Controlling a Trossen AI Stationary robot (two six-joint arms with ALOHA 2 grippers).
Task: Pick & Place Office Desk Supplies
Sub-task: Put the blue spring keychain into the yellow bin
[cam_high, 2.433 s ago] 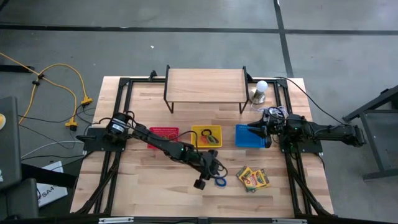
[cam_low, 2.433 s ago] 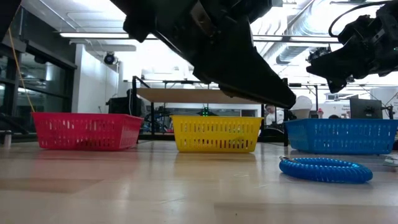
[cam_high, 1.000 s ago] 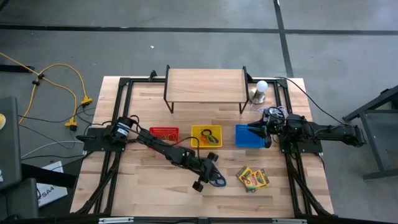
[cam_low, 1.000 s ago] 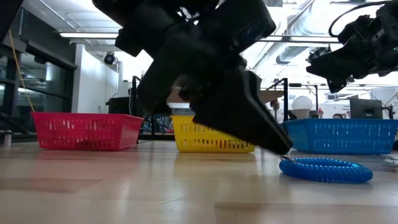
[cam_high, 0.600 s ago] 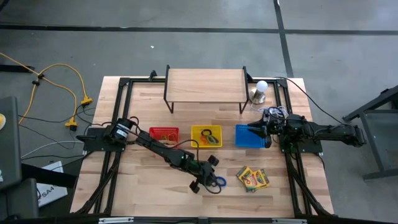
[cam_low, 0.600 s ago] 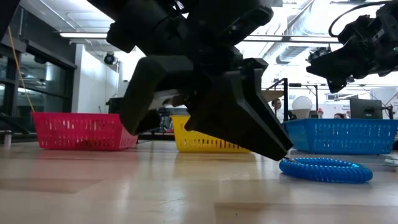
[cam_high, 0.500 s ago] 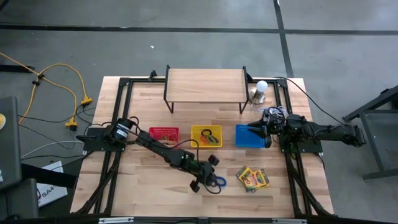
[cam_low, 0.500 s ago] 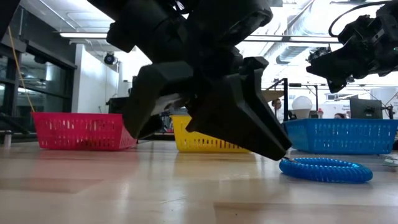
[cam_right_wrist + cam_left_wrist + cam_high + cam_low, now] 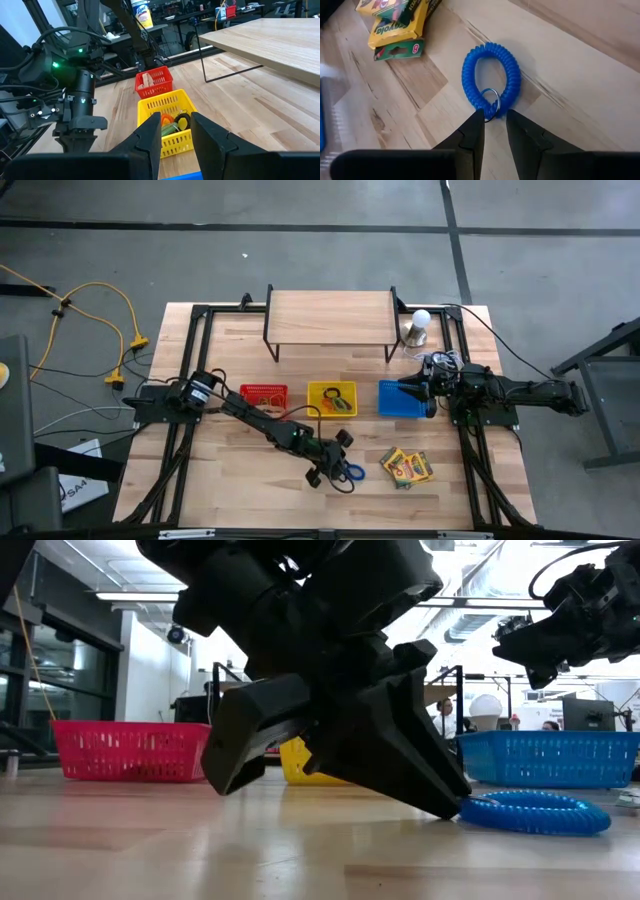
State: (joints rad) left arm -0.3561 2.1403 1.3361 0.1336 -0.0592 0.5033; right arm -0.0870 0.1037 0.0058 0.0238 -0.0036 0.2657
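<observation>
Two fingers of the left gripper (image 9: 494,116) stand parted at the blue coil's (image 9: 490,80) near edge, mid-frame in the left wrist view, nothing gripped yet. Best to straddle the cord, then close. Right gripper (image 9: 176,131) waits parted and empty over the blue basket (image 9: 400,398).

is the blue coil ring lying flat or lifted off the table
Flat. The blue coil ring lies on the table; the left gripper sits at its metal ring.
</observation>
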